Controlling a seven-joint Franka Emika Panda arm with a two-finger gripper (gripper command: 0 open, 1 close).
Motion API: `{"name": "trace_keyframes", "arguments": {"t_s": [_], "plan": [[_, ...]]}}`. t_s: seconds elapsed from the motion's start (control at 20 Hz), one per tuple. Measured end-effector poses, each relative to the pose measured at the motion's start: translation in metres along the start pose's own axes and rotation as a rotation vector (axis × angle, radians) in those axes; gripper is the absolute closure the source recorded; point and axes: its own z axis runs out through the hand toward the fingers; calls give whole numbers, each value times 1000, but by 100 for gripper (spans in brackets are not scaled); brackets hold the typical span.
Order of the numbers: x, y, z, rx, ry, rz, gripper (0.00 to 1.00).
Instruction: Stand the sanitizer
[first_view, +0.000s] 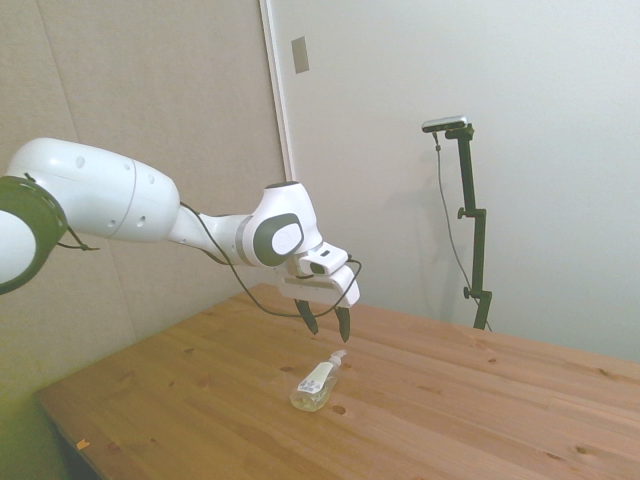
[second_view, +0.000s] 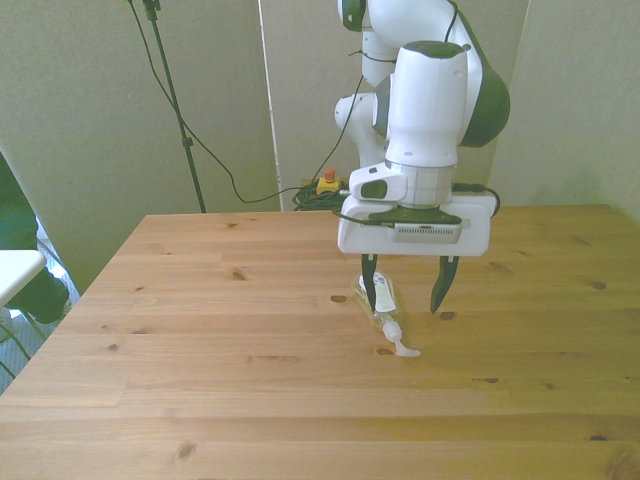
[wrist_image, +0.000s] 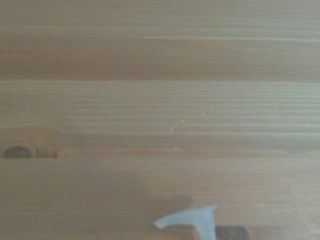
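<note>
At the side view's centre the gripper (first_view: 328, 324), jaws spread and empty, hovers above the lying sanitizer (first_view: 317, 384); next it must descend and grasp.

Clear sanitizer (first_view: 318, 384) w/ white pump lies flat (mid-table).

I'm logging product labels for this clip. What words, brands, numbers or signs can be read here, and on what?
None can be read.
Sanitizer label: dark print on white, too small and blurred in the side and front views.
Wrist view: only the white pump nozzle and bare table, no text.
Claw and arm: no legible markings.
</note>
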Motion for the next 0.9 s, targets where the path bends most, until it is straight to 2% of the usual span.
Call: {"name": "trace_keyframes", "arguments": {"t_s": [0.3,0.85,0.9], "plan": [[1,-17,29,-26,-21,-8,0],[4,-9,54,-54,-43,8,0],[5,-8,56,-56,-43,10,100]]}}
